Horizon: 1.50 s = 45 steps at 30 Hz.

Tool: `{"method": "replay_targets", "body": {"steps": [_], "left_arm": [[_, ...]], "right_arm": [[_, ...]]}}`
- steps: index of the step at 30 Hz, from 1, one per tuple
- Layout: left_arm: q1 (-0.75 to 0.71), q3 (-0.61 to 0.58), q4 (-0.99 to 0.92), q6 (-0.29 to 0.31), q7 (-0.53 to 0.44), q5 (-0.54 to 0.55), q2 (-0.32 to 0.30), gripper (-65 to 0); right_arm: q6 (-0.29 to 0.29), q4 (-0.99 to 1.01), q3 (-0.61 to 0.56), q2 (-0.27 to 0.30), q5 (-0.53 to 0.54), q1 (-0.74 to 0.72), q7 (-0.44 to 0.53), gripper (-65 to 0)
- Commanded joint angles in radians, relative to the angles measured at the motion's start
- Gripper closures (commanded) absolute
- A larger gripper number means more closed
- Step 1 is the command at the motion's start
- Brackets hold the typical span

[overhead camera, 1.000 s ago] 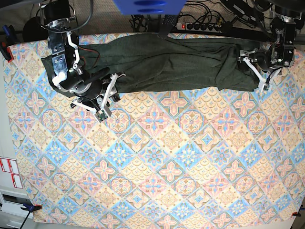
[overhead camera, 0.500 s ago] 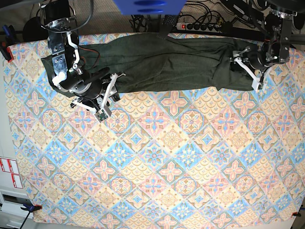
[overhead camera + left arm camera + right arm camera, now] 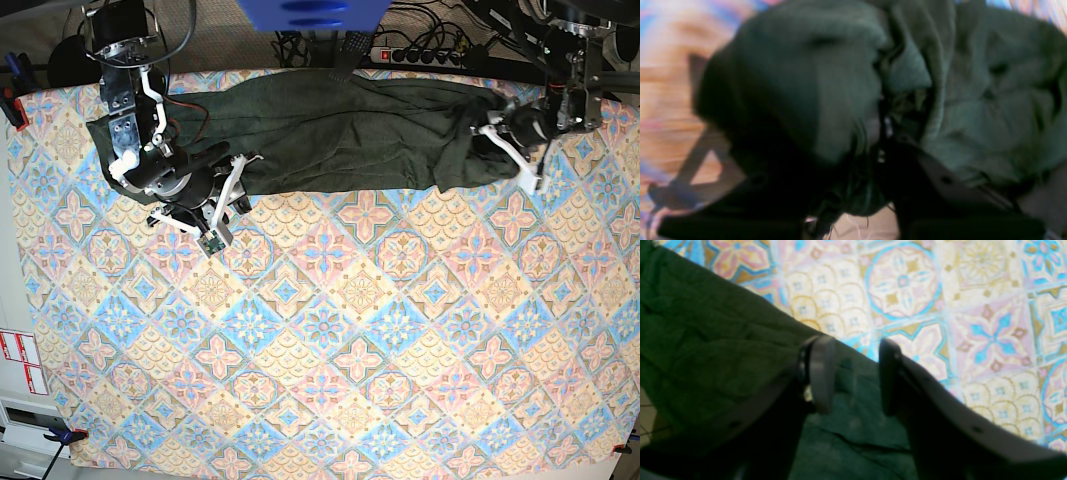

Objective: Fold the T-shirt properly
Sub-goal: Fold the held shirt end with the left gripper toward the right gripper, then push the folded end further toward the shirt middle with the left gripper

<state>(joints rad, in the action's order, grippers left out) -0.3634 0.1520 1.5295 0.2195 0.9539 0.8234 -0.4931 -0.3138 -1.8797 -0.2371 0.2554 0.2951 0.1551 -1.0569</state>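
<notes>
The dark olive-green T-shirt (image 3: 350,130) lies as a long band along the far edge of the table. My left gripper (image 3: 503,140) is shut on its bunched right end. In the blurred left wrist view, folds of the shirt (image 3: 813,86) fill the space around the gripper (image 3: 880,113). My right gripper (image 3: 238,185) is open at the shirt's lower left edge. In the right wrist view its two fingers (image 3: 821,373) stand apart just above the shirt (image 3: 706,350), with the gripper (image 3: 853,383) over the hem.
The table wears a tablecloth (image 3: 330,330) patterned in pink, blue and yellow. A power strip (image 3: 420,55) and cables lie behind the far edge. Clamps hold the cloth at the corners (image 3: 12,105). Red-and-white labels (image 3: 22,360) sit off the left edge.
My left gripper has moved left along the far edge, dragging the shirt's right end inward so it bunches up. My right arm has not moved.
</notes>
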Motion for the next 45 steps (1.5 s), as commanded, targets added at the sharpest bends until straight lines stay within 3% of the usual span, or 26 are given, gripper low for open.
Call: {"method": "replay_targets", "body": {"steps": [1, 3, 16, 23, 31, 42, 45], "left_arm": [[0.005, 0.033, 0.012, 0.004, -0.011, 0.011, -0.014, -3.1], [0.007, 0.084, 0.012, 0.004, -0.011, -0.006, -0.014, 0.0], [0.066, 0.162, 0.013, 0.007, -0.031, -0.233, -0.014, 0.0], [0.02, 0.157, 0.118, 0.008, -0.025, -0.235, -0.008, 0.0], [-0.062, -0.009, 0.343, -0.001, -0.023, -0.24, 0.05, 0.0], [-0.027, -0.208, 0.352, -0.004, 0.017, -0.244, 0.165, 0.0], [-0.001, -0.249, 0.348, -0.048, 0.024, -0.244, 0.195, 0.0]], "right_arm": [[-0.003, -0.021, 0.005, 0.005, 0.009, -0.01, 0.019, -22.1], [-0.003, -0.021, 0.005, 0.005, 0.009, -0.01, 0.019, -22.1], [-0.003, -0.022, 0.005, 0.005, 0.009, -0.009, 0.02, -22.0], [-0.003, -0.024, 0.009, 0.028, 0.009, -0.009, 0.022, -21.9], [-0.003, -0.024, 0.146, 0.029, 0.009, -0.007, 0.014, -22.1], [-0.005, -0.024, 0.313, 0.029, 0.009, 0.047, 0.019, -22.2], [-0.005, -0.024, 0.342, 0.029, 0.009, 0.047, 0.019, -22.2]]}}
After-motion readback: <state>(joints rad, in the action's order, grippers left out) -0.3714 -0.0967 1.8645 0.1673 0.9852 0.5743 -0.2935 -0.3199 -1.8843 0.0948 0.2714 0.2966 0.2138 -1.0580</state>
